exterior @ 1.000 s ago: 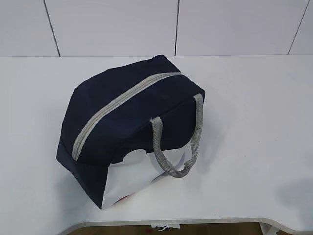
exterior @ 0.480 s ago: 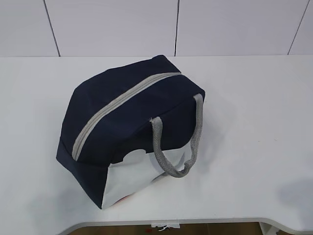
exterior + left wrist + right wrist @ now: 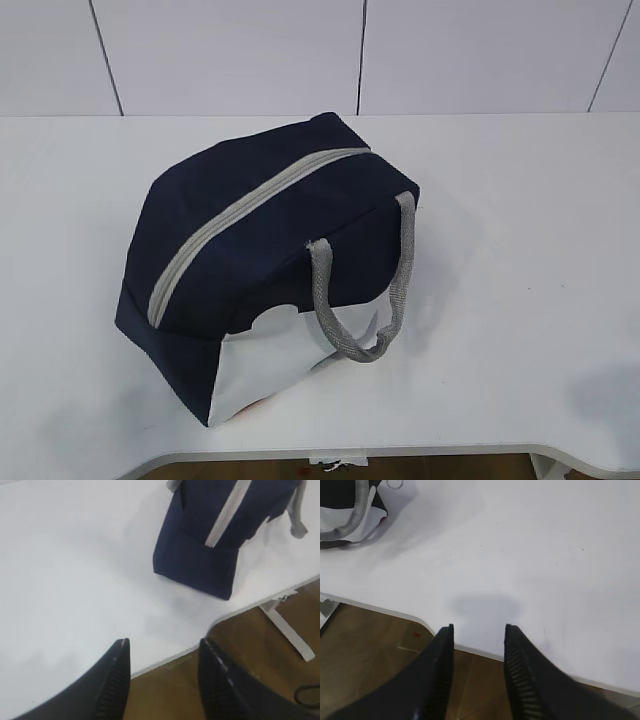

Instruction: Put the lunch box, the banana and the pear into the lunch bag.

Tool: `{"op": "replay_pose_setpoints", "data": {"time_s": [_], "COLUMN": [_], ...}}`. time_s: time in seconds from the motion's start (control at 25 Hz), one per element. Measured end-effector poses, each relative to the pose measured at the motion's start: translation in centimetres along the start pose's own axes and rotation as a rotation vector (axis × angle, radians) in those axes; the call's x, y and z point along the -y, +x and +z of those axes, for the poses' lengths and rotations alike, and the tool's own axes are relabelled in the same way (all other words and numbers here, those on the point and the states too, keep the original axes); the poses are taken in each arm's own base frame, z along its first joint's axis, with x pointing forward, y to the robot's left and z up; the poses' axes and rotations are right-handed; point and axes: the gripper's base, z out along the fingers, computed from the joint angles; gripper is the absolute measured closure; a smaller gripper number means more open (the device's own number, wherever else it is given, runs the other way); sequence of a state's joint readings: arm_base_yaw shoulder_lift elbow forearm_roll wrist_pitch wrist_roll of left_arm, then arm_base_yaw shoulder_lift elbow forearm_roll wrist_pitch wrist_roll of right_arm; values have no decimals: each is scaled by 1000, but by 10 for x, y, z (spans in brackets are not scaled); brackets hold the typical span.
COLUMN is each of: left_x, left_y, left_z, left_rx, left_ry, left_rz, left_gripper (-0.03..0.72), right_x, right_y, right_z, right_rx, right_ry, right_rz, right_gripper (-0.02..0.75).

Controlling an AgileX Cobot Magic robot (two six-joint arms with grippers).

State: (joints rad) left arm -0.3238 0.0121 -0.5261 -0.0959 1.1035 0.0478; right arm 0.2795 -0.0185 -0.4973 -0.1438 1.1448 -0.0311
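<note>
The lunch bag (image 3: 265,265) sits zipped shut on the white worktop (image 3: 520,280), slightly toward nine o'clock of centre. No lunch box, banana or pear is visible. The left claw (image 3: 162,652) and right claw (image 3: 477,630) hang over the near edge, jaws apart and empty. The risk: the grey zipper (image 3: 250,215) snags and drags the soft bag if nothing braces it.

White table (image 3: 520,300), grey panelled wall (image 3: 230,55), brown wooden floor (image 3: 365,645)

Zipped lunch bag (image 3: 210,545) on table (image 3: 75,580), empty parted tool (image 3: 162,655) near edge
</note>
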Motion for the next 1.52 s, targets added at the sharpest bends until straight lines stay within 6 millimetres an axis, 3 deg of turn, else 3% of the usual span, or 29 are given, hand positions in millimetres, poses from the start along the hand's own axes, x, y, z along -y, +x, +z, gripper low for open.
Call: {"op": "replay_pose_setpoints", "data": {"time_s": [0.32,1.52], "left_x": [2,3], "left_y": [-1,-1], "left_z": [3,3], "left_rx": [12,13], "left_ry": [-233,-242], "left_rz": [-137,-147], "left_gripper": [381,450], "right_x": [-1,-2], "right_y": [1,1], "right_z": [-1,-2], "right_rx": [-18,-22], "right_ry": [110,135], "right_rz": [66,78], "right_gripper": [475,475]}}
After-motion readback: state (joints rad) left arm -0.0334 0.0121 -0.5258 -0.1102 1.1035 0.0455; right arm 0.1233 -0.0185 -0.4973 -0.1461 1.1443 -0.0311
